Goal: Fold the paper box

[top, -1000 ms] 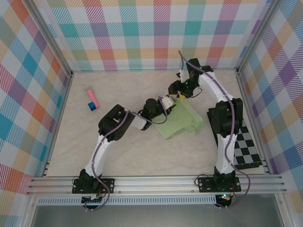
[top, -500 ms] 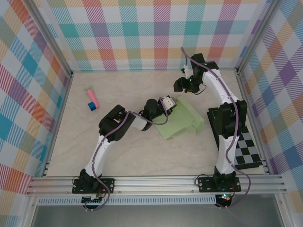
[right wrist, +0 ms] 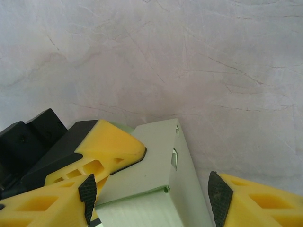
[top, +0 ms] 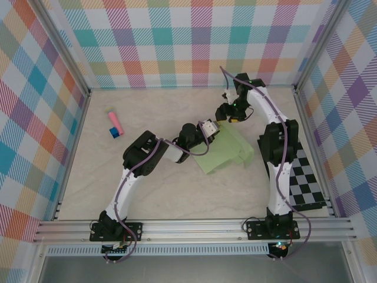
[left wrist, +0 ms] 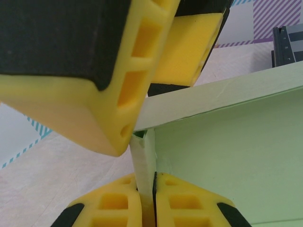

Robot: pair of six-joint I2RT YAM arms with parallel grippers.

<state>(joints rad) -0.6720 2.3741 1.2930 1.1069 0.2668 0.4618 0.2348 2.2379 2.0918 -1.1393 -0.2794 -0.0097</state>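
Setting: A pale marbled worktop, enclosed by plaid walls, is pictured from above, with two arms reaching in from its near edge.

Paper box: The pale green paper box is seen partly folded, right of the worktop's centre, between the two arms. One wall is raised along its far-right side.

Left gripper: The left gripper is placed at the box's far-left corner. In the left wrist view, its jaws are pressed together on a thin upright flap of the card.

Right gripper: The right gripper is held just beyond that same corner. Its jaws are spread wide, and in the right wrist view the box's corner is framed between them. Whether either pad touches the card cannot be told.

Elsewhere: A pink-and-blue stick is left at the far left, well apart from the box. A checkered board is laid at the right edge, beside the right arm.
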